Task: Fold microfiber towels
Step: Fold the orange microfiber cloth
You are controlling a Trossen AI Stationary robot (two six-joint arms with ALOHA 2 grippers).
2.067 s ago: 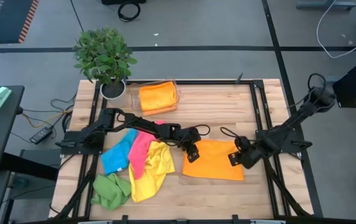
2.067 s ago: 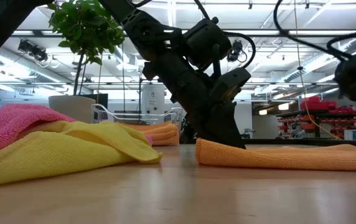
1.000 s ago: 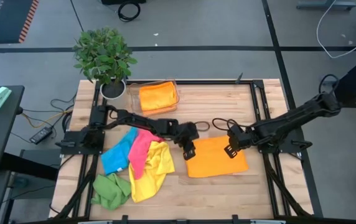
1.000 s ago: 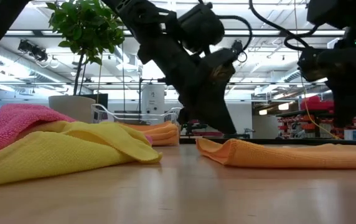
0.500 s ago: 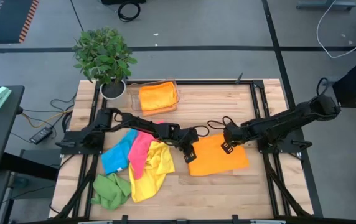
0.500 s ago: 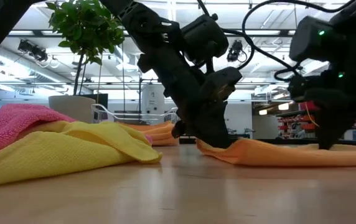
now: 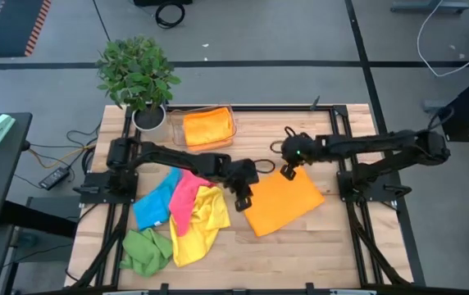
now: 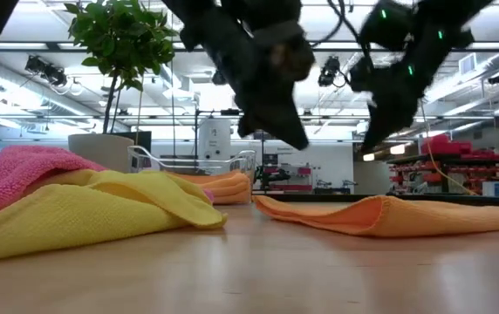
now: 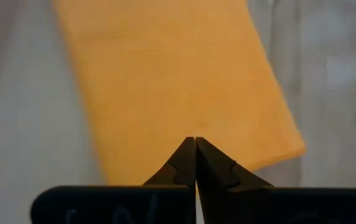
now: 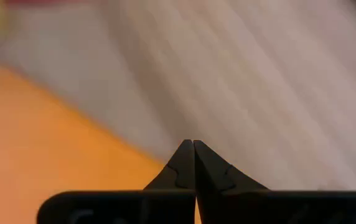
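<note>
Orange towel [image 7: 282, 201] flat on the table [image 7: 341, 246], right of centre, long axis slanting from near-left corner up to far-right. Left tool [image 7: 239, 202] pinched shut at the towel's left edge, nothing visibly between the fingers in its wrist view, cloth stretching away ahead. Right tool [image 7: 287, 171] also fully shut, empty, hanging at the far corner, just off the cloth. Both near, left one closer to the long edge. Low view: both tools up clear of the cloth. Further out: heap of pink [image 7: 185, 197], yellow [image 7: 200, 221], blue [image 7: 152, 205] and green [image 7: 147, 250] towels to the left; folded orange ones in the clear tray [image 7: 233, 129]; potted plant [image 7: 138, 78] at the far-left corner. Contact with cloth hard to judge; right wrist view smeared.
</note>
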